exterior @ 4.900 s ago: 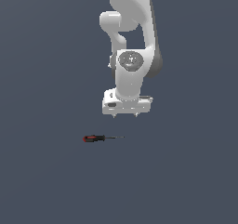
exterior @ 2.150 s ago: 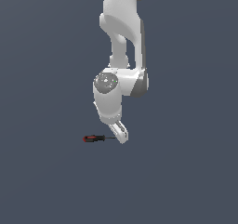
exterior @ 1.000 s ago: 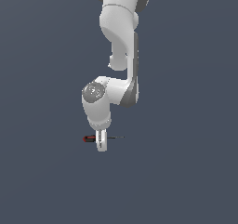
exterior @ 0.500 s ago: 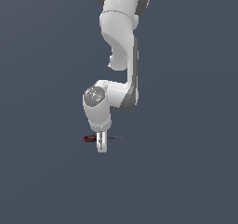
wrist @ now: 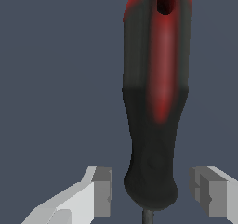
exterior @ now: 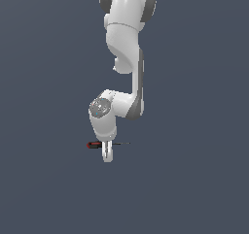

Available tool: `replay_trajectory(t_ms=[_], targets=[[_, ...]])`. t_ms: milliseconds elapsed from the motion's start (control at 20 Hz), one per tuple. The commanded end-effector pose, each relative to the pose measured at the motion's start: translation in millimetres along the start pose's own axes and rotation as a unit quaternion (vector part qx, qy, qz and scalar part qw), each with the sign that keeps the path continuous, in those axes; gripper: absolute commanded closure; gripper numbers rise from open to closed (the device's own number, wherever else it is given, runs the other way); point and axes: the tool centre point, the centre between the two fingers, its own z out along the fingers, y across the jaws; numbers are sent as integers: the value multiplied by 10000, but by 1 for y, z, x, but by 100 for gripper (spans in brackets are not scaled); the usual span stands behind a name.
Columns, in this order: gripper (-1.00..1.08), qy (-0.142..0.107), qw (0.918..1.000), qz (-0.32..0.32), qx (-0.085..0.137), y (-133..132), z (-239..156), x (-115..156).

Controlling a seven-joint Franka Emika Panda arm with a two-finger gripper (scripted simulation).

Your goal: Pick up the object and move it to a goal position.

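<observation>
On the flat grey-blue ground plane (exterior: 194, 189) lies the small screwdriver with a red-and-black moulded handle and thin dark metal shaft (exterior: 97, 144), the landmark for what follows. Directly above it hangs the white jointed Panda arm (exterior: 127, 43), wrist folded down so that the white 2-fingered parallel gripper (exterior: 108, 153) reaches the ground at the point where handle meets shaft. Seen from the exterior view, the red butt of the handle projects past the gripper toward the exterior view's left, and the shaft tip shows as a thin dark line on the other side.

Wrist view: the screwdriver (wrist: 155, 102) fills the frame lengthwise, its black neck lying between the 2 pale grey finger pads (wrist: 103, 190), with the shaft just emerging below the neck. The gripper (wrist: 153, 193) is spread: a band of bare ground is visible on each side of the neck, so neither pad touches it. The gap looks roughly equal on both sides, which suggests the fingers are centred across the tool.

Step in hand, as judged: the end of the approach, fingers straddling the screwdriver and grasp not yet made. The screwdriver rests on the ground, unlifted; no goal marker can be made out in either view.

Next move, as judged: bring the fingers together squarely on the black neck, confirm a firm pinch on its rounded surface, then lift straight up. Because the hold sits near 1 end of the handle, the heavier red end may sag or swivel if the pinch is weak
</observation>
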Motion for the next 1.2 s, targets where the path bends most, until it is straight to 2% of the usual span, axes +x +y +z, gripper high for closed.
replay_trajectory(t_ms=[0,700,1150], targets=[[108,1,10000,0,7,-1,0,0],[108,1,10000,0,7,-1,-7,-5],[108,-1,10000,3,7,-4,-61,-39]])
